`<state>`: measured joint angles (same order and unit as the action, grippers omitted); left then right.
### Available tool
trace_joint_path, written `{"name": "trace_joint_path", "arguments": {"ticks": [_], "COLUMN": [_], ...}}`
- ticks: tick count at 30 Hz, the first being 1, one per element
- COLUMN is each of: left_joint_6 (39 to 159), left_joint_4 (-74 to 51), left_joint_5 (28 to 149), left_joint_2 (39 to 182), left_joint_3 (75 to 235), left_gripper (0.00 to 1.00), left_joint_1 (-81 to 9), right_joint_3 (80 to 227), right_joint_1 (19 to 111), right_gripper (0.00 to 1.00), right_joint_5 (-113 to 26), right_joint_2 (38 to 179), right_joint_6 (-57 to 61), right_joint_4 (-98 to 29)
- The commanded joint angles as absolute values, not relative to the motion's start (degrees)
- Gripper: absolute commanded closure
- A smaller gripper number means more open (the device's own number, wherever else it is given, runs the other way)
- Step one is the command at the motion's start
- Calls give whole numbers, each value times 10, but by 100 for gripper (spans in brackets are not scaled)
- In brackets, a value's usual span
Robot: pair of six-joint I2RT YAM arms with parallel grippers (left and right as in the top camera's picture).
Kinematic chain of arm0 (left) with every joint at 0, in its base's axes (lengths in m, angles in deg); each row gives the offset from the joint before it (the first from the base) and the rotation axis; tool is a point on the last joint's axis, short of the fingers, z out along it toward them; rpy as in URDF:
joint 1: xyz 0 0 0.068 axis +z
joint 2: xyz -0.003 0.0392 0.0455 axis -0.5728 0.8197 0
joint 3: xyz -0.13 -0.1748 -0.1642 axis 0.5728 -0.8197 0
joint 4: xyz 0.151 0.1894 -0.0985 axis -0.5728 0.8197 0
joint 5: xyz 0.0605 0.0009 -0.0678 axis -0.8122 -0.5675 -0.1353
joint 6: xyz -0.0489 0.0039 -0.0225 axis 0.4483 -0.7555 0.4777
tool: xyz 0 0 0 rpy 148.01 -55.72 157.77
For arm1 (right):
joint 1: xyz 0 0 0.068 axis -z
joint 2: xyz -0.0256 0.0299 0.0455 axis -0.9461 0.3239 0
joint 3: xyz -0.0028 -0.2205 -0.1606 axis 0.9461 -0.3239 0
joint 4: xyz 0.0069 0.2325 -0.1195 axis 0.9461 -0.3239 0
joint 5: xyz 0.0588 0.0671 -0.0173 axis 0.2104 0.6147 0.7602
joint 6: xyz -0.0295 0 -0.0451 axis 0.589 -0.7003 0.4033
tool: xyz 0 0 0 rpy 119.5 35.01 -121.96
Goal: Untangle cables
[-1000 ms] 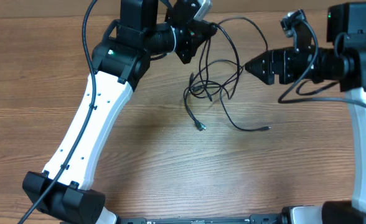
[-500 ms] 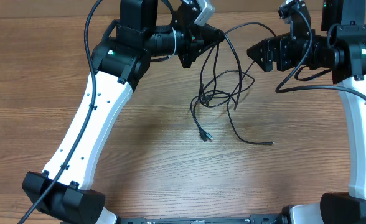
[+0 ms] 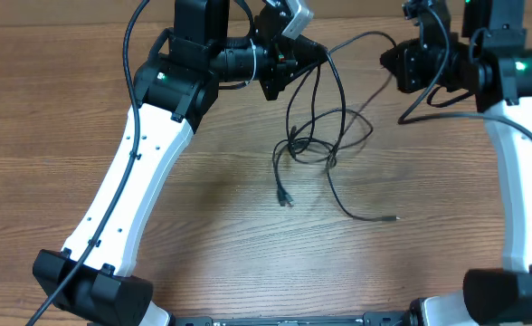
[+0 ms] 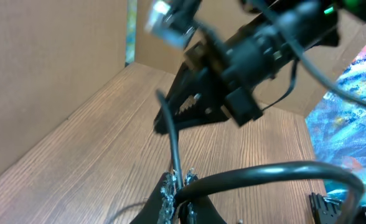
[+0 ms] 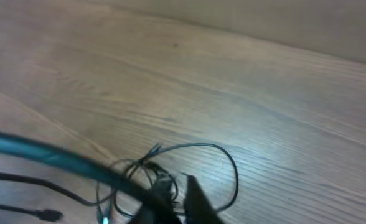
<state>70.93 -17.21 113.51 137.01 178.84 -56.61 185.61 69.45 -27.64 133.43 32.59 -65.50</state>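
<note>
The left end effector (image 3: 313,52) is near the far edge of the surface (image 3: 203,226), its jaws clamped on several strands of the cables (image 3: 295,145). The right end effector (image 3: 391,68) is toward the far right corner. Its jaws look together on another strand, which runs tight down to the knot. The knot hangs or lies between the two arms, near the middle. Two loose ends with plugs (image 3: 286,201) rest on the surface.
</note>
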Motion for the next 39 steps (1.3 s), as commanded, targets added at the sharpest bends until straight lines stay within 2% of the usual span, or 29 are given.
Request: {"name": "trace_joint_path", "arguments": {"ticks": [1,6,11,16,23,30,34,39], "left_joint_6": [700,700,700,706,767,872,910,919], "left_joint_4": [-182,-175,-159,-149,-135,-132,-133,-133], "left_joint_5": [1158,1093,964,836,504,146,119,241], "left_joint_2": [1369,1369,1369,1369,1369,1369,1369,1369], "left_joint_3": [1793,1793,1793,1793,1793,1793,1793,1793], "left_gripper": [96,96,96,96,96,96,96,96], "left_joint_1": [-564,-563,-563,-563,-563,-562,-539,-481], "right_joint_3": [1856,1857,1857,1857,1858,1858,1858,1858], "right_joint_1": [692,693,696,705,719,763,799,828], "right_gripper": [96,96,96,96,96,96,96,96], "right_joint_5": [-261,-381,-561,-663,-832,-936,-930,-859], "right_joint_2": [1355,1348,1336,1332,1331,1330,1326,1304], "right_joint_6": [328,281,204,138,55,-29,-56,-56], "right_joint_4": [-659,-644,-634,-620,-622,-664,-682,-685]}}
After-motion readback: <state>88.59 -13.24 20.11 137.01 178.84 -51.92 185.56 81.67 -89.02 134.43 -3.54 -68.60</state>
